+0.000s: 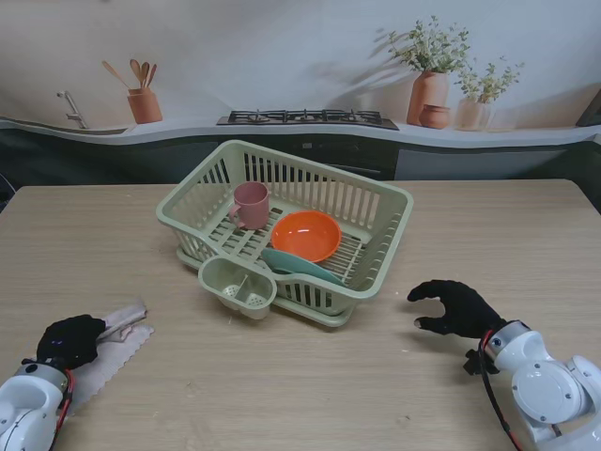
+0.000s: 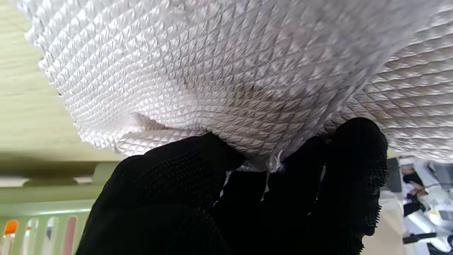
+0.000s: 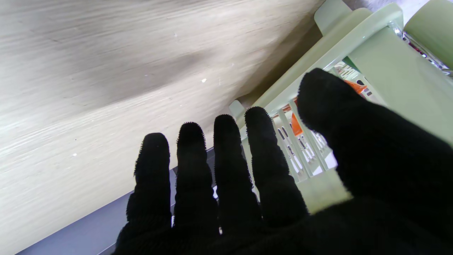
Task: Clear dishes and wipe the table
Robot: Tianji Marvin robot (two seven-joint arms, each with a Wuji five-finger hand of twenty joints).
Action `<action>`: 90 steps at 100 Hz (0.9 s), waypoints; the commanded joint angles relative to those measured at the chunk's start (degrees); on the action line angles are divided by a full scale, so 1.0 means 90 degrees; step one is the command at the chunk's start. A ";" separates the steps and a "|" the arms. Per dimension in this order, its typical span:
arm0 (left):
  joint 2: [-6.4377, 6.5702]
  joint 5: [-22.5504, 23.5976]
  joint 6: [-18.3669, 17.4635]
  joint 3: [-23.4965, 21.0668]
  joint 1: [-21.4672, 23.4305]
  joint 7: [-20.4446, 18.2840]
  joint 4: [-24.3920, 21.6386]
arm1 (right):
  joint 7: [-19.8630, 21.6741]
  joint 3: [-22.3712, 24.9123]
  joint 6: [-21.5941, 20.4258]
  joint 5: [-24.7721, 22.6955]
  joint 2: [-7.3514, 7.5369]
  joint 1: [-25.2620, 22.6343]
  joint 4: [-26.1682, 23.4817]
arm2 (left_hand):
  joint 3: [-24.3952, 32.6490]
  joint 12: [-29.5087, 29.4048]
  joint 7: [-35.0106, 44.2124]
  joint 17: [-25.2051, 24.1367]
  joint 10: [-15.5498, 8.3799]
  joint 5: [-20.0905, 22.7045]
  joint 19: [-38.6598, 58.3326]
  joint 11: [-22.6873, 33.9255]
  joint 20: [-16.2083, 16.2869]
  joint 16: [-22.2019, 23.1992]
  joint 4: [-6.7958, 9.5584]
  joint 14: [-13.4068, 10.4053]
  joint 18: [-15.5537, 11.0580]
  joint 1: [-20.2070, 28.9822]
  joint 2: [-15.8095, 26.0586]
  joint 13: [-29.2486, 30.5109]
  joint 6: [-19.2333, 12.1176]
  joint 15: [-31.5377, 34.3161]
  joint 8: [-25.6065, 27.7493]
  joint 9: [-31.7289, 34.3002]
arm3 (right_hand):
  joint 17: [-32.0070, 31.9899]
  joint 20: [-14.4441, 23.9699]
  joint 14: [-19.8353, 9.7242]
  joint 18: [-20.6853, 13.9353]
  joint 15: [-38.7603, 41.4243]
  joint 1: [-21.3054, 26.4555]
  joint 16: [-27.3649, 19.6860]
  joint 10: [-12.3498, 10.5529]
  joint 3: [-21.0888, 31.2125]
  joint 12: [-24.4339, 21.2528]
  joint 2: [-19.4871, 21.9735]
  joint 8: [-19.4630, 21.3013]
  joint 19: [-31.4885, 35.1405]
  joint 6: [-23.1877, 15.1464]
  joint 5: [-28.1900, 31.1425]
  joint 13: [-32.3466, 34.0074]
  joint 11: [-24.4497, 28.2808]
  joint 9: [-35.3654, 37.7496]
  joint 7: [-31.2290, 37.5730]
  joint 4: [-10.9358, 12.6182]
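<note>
Wooden table (image 1: 282, 376) carries everything; most of its top is bare, so wiping looks like the step in hand. Green dish rack (image 1: 380, 202) sits mid-table, farther from me than both hands, with a small cutlery cup (image 1: 237, 285) clipped on its near-left corner. Dishes are already inside the rack: orange bowl (image 1: 305, 235) near the centre, a teal plate (image 1: 300, 266) leaning just nearer to me than the bowl, pink cup (image 1: 251, 205) to the bowl's left. Clearing looks done.

White cloth (image 1: 117, 352) lies flat on the table at the near left, well apart from the rack. Left hand (image 1: 70, 340) sits on the cloth's left part, fingers (image 2: 357, 148) curled and pinching a bunched fold of the quilted fabric; clamped on it, per the left wrist view. Right hand (image 1: 455, 308) hovers near the rack's right corner, fingers (image 3: 226, 156) spread, holding nothing.

To wipe well: press the palm down flat so more cloth meets the table, not only the pinched fold. Sweep in overlapping strokes toward the middle. Stop short of the cutlery cup so the rack isn't shoved. Small white specks (image 3: 203, 80) show on the wood near the right hand; that side needs a pass too. Keep the right hand clear of the stroke.
</note>
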 commanded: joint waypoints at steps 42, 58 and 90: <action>0.0058 -0.0141 -0.0215 0.0629 -0.1236 -0.0069 0.1174 | -0.0003 0.0038 -0.0040 -0.0103 -0.0016 -0.0090 -0.0006 | 0.0173 0.0082 0.0295 0.0102 0.0133 0.0462 0.0315 0.0084 0.0153 0.0106 -0.0084 0.0535 0.0340 0.0254 0.0151 0.0096 -0.0683 0.0151 0.0046 0.0180 | -0.0075 0.0105 -0.0154 -0.0035 -0.0077 -0.0179 -0.0042 -0.0112 -0.0136 -0.0036 0.0099 -0.0045 -0.0110 -0.0083 -0.0072 -0.0132 -0.0073 -0.0137 -0.0023 -0.0053; 0.0166 -0.0158 -0.0399 0.1088 -0.2190 -0.0268 0.1906 | -0.0110 0.0083 -0.0061 -0.0171 -0.0033 -0.0165 0.0000 | 0.0175 0.0092 0.0296 0.0109 0.0132 0.0468 0.0317 0.0097 0.0157 0.0108 -0.0084 0.0502 0.0340 0.0250 0.0154 0.0108 -0.0703 0.0167 0.0043 0.0187 | -0.0085 0.0104 -0.0154 -0.0045 -0.0081 -0.0171 -0.0043 -0.0112 -0.0131 -0.0037 0.0096 -0.0044 -0.0116 -0.0089 -0.0073 -0.0141 -0.0076 -0.0143 -0.0020 -0.0051; 0.0227 -0.0536 -0.0363 0.1887 -0.3381 -0.0373 0.2959 | -0.0232 0.0134 -0.0074 -0.0306 -0.0049 -0.0247 -0.0024 | 0.0175 0.0106 0.0288 0.0116 0.0128 0.0461 0.0325 0.0107 0.0162 0.0108 -0.0087 0.0514 0.0340 0.0253 0.0155 0.0111 -0.0688 0.0178 0.0040 0.0178 | -0.0077 0.0107 -0.0157 -0.0033 -0.0080 -0.0173 -0.0042 -0.0108 -0.0127 -0.0036 0.0100 -0.0047 -0.0112 -0.0087 -0.0073 -0.0133 -0.0072 -0.0138 -0.0024 -0.0050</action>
